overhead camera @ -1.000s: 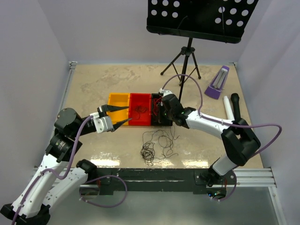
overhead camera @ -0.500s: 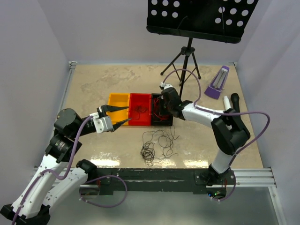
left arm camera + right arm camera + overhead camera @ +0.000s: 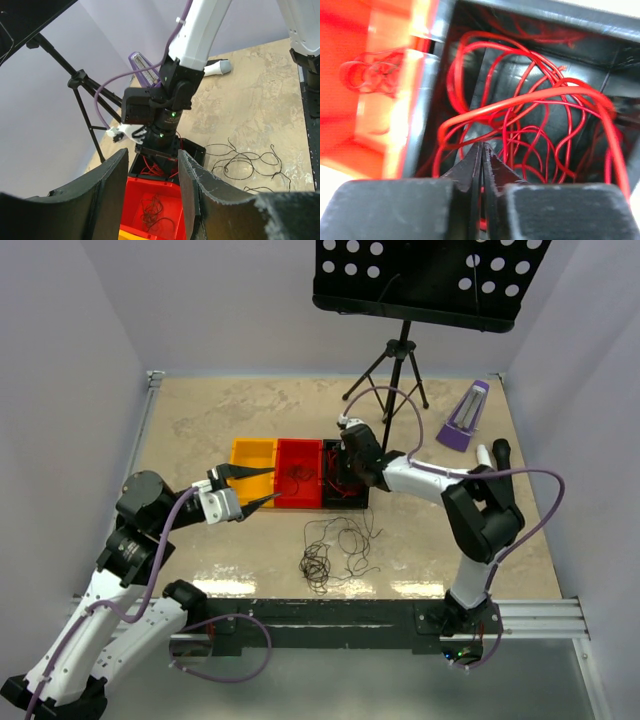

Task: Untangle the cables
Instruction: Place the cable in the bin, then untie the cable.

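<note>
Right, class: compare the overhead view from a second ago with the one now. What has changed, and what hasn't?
The right arm swung its elbow left, and the right gripper edged left and back over the black bin, still shut among the red cables. Nothing was visibly grabbed or released. The left gripper, open by the yellow bin, and the dark cables on the table stayed put.

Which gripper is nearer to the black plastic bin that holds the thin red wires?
Right. The right gripper, shut, points into the black plastic bin among the thin red wires. The left gripper hovers open farther left, by the yellow bin.
</note>
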### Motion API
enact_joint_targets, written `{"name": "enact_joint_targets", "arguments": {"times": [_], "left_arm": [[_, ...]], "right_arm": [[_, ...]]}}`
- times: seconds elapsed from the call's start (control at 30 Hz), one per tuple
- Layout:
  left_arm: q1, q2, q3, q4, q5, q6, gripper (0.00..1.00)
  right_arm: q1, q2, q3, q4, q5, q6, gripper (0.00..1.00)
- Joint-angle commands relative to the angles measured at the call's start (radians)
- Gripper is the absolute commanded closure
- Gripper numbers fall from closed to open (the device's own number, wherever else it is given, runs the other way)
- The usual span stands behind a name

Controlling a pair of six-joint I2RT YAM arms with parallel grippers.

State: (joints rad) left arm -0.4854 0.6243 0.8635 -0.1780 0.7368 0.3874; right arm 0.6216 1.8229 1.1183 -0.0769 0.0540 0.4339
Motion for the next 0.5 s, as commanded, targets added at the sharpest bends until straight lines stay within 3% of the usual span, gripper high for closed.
{"name": "enact_joint_targets", "arguments": {"times": [0.0,0.07,0.13,0.3,0.47], "left_arm": [[0.001,0.009,-0.014,0.02,0.026,-0.002,0.51],[0.002,0.011,-0.014,0.028,0.035,-0.01,0.51],[0.004,0.012,-0.012,0.026,0.035,-0.009,0.51],[0.002,0.017,-0.011,0.017,0.042,-0.005,0.51],[0.001,0.018,-0.004,0.018,0.044,-0.007,0.51]], "right_arm": [[-0.003,-0.137,0.106,-0.039,-0.037,-0.006,0.88],[-0.003,-0.183,0.127,-0.072,-0.04,-0.007,0.71],[-0.003,-0.233,0.129,-0.09,-0.04,-0.001,0.66],[-0.003,-0.332,0.081,-0.121,-0.022,0.015,0.66],[-0.005,-0.43,-0.043,-0.147,0.061,0.034,0.81]]}}
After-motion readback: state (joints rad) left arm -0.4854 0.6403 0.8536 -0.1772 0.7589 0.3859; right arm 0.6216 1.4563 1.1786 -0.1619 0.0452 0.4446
